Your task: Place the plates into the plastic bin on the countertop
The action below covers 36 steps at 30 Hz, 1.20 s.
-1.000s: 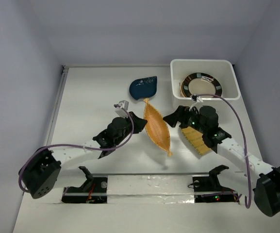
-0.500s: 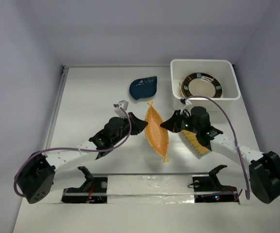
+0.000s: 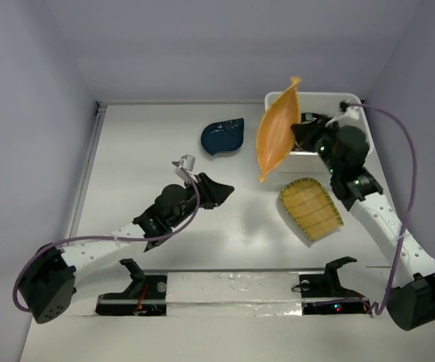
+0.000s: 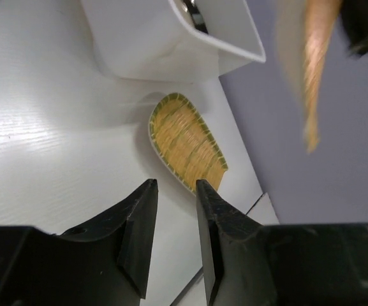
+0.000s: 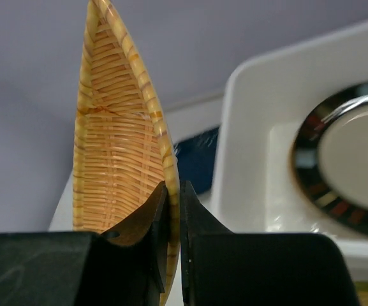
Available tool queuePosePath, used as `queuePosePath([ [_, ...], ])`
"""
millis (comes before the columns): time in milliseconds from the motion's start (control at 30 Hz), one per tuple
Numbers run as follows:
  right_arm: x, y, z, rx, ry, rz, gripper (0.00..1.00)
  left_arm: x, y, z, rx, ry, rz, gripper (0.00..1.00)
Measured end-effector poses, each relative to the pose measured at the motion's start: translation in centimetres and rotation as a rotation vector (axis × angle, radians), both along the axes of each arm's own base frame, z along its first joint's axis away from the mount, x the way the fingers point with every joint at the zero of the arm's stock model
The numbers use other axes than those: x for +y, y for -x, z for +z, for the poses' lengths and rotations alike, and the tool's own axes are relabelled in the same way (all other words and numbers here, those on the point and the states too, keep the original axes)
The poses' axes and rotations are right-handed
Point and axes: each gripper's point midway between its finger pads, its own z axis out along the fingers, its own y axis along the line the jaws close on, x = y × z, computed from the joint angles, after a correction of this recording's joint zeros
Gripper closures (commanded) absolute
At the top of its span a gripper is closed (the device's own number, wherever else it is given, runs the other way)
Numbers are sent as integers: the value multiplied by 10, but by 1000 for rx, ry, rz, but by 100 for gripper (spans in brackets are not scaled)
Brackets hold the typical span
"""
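**Left pincer** [image 3: 221, 188]: middle of the bench [image 3: 142, 151], a little towards the near edge. It is raised well above the surface and points towards the right edge. Fingers are parted by a narrow gap with nothing between them.

**Yellow-green ribbed plate** [image 3: 311, 210]: right half of the bench, lying flat and face up on the surface. It is just nearer than the bin and apart from it, and no pincer touches it. The left wrist view shows it [image 4: 187, 143] ahead of the parted fingers.

**Navy leaf plate** [image 3: 222, 136]: middle of the bench towards the far edge, lying flat, well apart from both pincers.

**Right pincer** [image 3: 301, 132]: raised beside the bin's left wall. It is clamped on the rim of the orange boat-shaped plate [image 3: 277, 132]; the wrist view shows both fingers pinching the woven edge [image 5: 117, 146].

**Orange boat-shaped plate**: clear of the bench and standing on edge with one tip up. From above it overlaps the bin's left rim.

**Plastic bin** [image 3: 315, 96]: white tub at the far right corner of the bench.

**Brown-striped-rim plate** [image 5: 349, 146]: leans steeply inside the bin. From above, the right arm mostly hides it.
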Motion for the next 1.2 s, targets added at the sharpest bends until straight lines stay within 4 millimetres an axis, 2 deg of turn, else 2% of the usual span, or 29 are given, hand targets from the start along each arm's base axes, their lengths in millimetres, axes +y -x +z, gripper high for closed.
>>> queuePosePath([
  [67, -36, -22, 30, -49, -10, -123, 100, -10, 1, -15, 29, -23, -19, 69],
  [167, -87, -50, 40, -46, -10, -284, 100, -33, 10, -53, 97, -107, -78, 66],
  [267, -128, -76, 16, 38, -9, -394, 100, -64, 19, -85, 151, -188, -153, 59],
  [367, -152, -95, -22, 148, -16, -446, 100, -96, 21, -103, 174, -228, -210, 56],
  [533, -165, -119, -80, 313, -51, -444, 100, -135, 23, -118, 186, -232, -272, 40],
  [667, -161, -128, -112, 395, -82, -417, 100, -154, 25, -130, 206, -232, -301, 37],
  [800, -158, -134, -137, 456, -109, -402, 93, -172, 27, -138, 212, -238, -322, 37],
  [867, -159, -135, -145, 475, -123, -404, 88, -183, 29, -141, 212, -239, -336, 37],
  [1000, -163, -137, -151, 490, -128, -414, 84, -203, 31, -149, 213, -243, -351, 38],
  [1100, -164, -139, -152, 491, -119, -416, 70, -211, 30, -163, 229, -254, -346, 39],
  [1133, -165, -139, -152, 491, -112, -416, 69, -214, 30, -165, 234, -247, -345, 39],
  [1167, -165, -139, -152, 489, -105, -417, 62, -217, 29, -164, 233, -239, -341, 40],
  [1200, -166, -140, -152, 487, -99, -418, 61, -218, 28, -164, 234, -236, -335, 40],
])
